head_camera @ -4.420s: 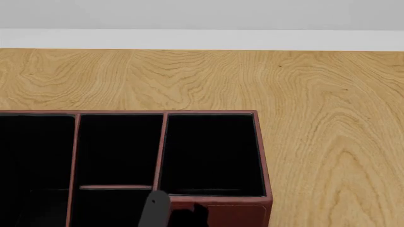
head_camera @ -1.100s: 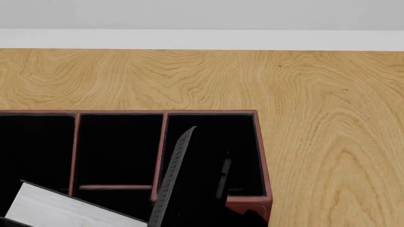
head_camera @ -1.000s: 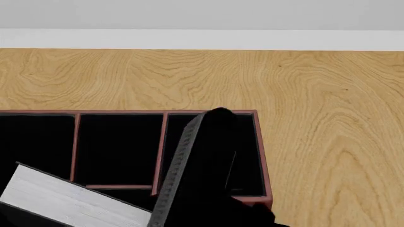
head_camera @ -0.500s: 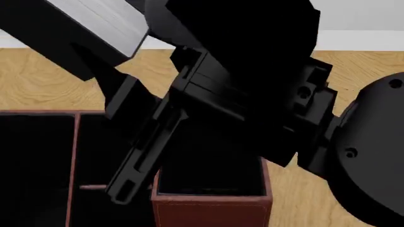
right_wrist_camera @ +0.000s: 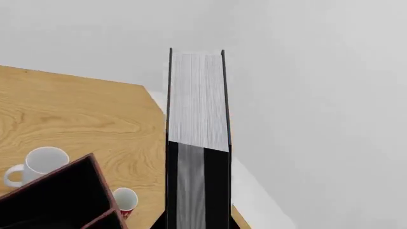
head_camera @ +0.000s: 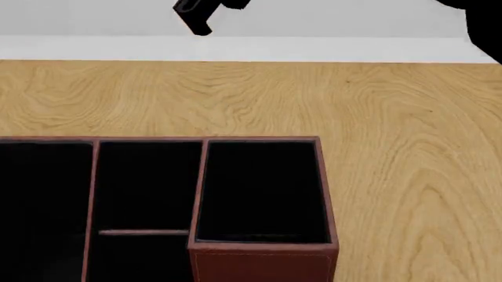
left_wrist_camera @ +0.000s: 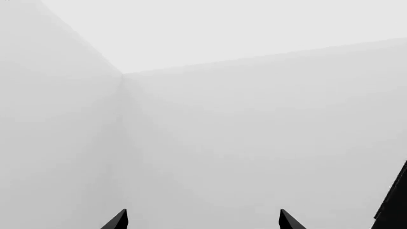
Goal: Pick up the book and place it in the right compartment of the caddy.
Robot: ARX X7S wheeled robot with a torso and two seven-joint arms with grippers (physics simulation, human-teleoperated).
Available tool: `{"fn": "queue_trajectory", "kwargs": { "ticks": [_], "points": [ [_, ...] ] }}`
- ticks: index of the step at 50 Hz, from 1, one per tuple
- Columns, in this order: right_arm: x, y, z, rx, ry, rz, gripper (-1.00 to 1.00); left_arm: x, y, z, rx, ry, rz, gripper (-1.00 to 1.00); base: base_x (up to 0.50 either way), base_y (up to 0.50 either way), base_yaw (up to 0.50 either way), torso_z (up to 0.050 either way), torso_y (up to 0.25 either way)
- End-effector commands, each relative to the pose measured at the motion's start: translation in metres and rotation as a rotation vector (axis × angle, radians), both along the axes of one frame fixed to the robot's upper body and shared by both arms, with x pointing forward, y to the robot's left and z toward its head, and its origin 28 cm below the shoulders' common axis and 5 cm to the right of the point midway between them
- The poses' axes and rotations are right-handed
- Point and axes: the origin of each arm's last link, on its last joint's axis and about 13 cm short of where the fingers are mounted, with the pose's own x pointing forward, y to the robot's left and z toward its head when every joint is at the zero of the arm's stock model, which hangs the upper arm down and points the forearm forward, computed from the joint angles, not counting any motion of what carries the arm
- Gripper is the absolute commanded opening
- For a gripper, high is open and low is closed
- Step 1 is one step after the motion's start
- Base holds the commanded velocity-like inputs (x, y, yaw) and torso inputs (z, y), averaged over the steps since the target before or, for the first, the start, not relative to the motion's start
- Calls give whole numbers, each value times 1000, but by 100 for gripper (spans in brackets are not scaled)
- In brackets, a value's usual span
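The book (right_wrist_camera: 197, 100) shows only in the right wrist view. It is black-covered, with its white page edges facing the camera, and stands upright between the jaws of my right gripper (right_wrist_camera: 198, 157), which is shut on it, high above the table. The caddy (head_camera: 263, 258) is reddish-brown with a black inside and lies low in the head view. Its right compartment (head_camera: 263, 194) has nothing in it. A corner of the caddy (right_wrist_camera: 57, 195) lies below the held book. My left gripper (left_wrist_camera: 203, 222) is open and points at a bare white wall, holding nothing.
A white mug (right_wrist_camera: 38, 164) and a small red-and-white cup (right_wrist_camera: 125, 200) stand on the wooden table (head_camera: 392, 129) beside the caddy. Black arm parts (head_camera: 196, 14) cross the head view's top edge and fill its top right corner (head_camera: 486, 29).
My right arm rose with the book from in front of the caddy, filled the head view, and has since lifted almost out of its top. The caddy has not moved.
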Motion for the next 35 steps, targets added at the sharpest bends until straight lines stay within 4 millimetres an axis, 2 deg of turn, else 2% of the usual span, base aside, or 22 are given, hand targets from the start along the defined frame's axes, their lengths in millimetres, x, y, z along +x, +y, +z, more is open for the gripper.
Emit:
{"fn": "queue_trajectory", "kwargs": {
  "ticks": [1, 7, 12, 24, 35],
  "points": [
    [28, -11, 22, -83, 143, -162, -100, -1, 1, 1, -6, -13, -4, 100, 0, 0, 0, 0, 0],
    [47, -14, 16, -155, 220, -217, -100, 0, 1, -2, -13, -8, -6, 100, 0, 0, 0, 3, 0],
    [55, -15, 6, -191, 289, -223, -100, 2, 1, -4, -15, -5, -11, 100, 0, 0, 0, 0, 2],
    [57, -16, -21, -309, 380, -190, -100, 6, 1, -9, -25, 6, -15, 100, 0, 0, 0, 0, 1],
    [47, -23, -32, -359, 425, -167, -100, 7, 1, -12, -33, 9, -21, 100, 0, 0, 0, 0, 2]
  ]
}}
